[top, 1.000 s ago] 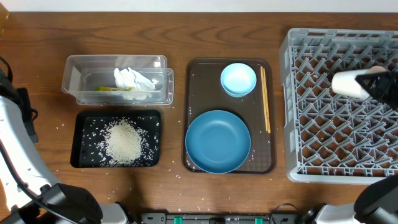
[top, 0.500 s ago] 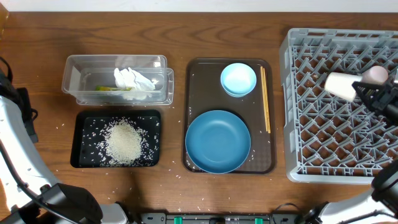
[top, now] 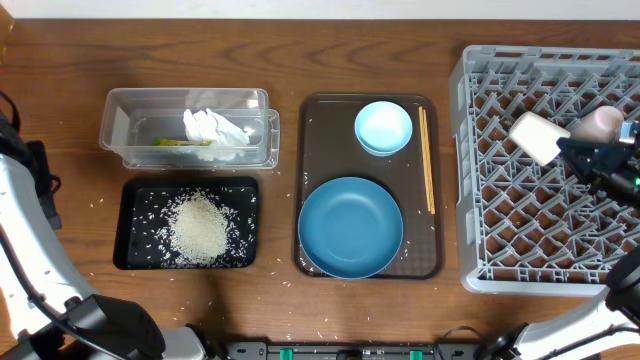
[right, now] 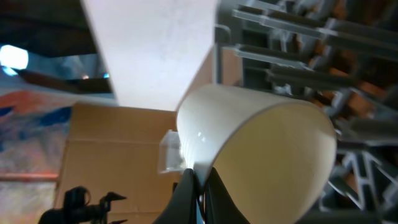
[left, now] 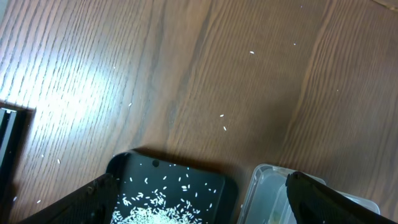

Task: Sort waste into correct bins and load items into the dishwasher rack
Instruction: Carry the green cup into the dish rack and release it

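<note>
1. Where the wooden table (top: 280,60) ends at the right, the grey dishwasher rack (top: 520,230) stands, the largest object in view.
2. Dark brown serving tray (top: 318,150), centre, carrying the dishes and the chopsticks.
3. Black tray (top: 135,255), near left, and clear tub (top: 125,125), just beyond it on the far side; the two sit just beside each other.
4. Large blue dish (top: 350,227), on the near half of the serving tray.
5. Left gripper (left: 199,205), seen in the left wrist view: fingers spread wide and holding nothing, above the corners of the black tray and clear tub.
6. Right gripper (top: 568,150), over the far right part of the rack, pinching the rim of the white cup (top: 538,137); the cup is tilted above the lattice, its open mouth large in the right wrist view.
7. Light-blue bowl (top: 383,127), at the far end of the serving tray.
8. Pink cup (top: 603,122), inside the rack at its far right, just beside the right gripper.
9. Chopsticks (top: 427,160), lying along the right edge of the serving tray.
10. White napkin (top: 213,128), crumpled inside the clear tub.
11. Yellow-green wrapper (top: 180,142), in the tub, partly beneath the napkin.
12. Rice grains (top: 200,227), heaped in the black tray, with a few scattered on the table around it.
</note>
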`<state>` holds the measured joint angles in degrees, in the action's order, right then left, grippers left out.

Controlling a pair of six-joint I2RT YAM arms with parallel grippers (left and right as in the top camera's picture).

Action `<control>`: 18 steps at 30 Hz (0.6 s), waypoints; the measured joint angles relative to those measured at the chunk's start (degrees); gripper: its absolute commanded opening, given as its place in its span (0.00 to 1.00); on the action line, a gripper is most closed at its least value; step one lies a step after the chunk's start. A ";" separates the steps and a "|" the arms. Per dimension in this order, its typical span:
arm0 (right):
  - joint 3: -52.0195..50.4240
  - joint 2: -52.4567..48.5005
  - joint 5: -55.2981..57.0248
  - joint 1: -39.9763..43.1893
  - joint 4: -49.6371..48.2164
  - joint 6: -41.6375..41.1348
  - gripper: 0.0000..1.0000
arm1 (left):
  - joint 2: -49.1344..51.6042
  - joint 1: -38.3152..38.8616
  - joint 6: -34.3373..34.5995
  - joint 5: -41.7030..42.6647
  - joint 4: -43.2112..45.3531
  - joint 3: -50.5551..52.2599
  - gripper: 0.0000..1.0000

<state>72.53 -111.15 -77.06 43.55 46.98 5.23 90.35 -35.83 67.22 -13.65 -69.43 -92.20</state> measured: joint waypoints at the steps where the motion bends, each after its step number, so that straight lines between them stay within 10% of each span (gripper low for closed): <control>1: 0.00 0.87 1.66 0.00 0.26 -1.14 0.01 | 0.00 0.00 0.00 0.00 0.00 0.00 0.89; 18: -0.07 20.90 38.69 -0.17 7.39 -13.42 0.22 | 0.00 0.00 0.00 0.00 0.00 0.00 0.89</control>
<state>72.47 -90.26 -38.37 43.38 54.37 -8.19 90.35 -35.83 67.22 -13.65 -69.43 -92.20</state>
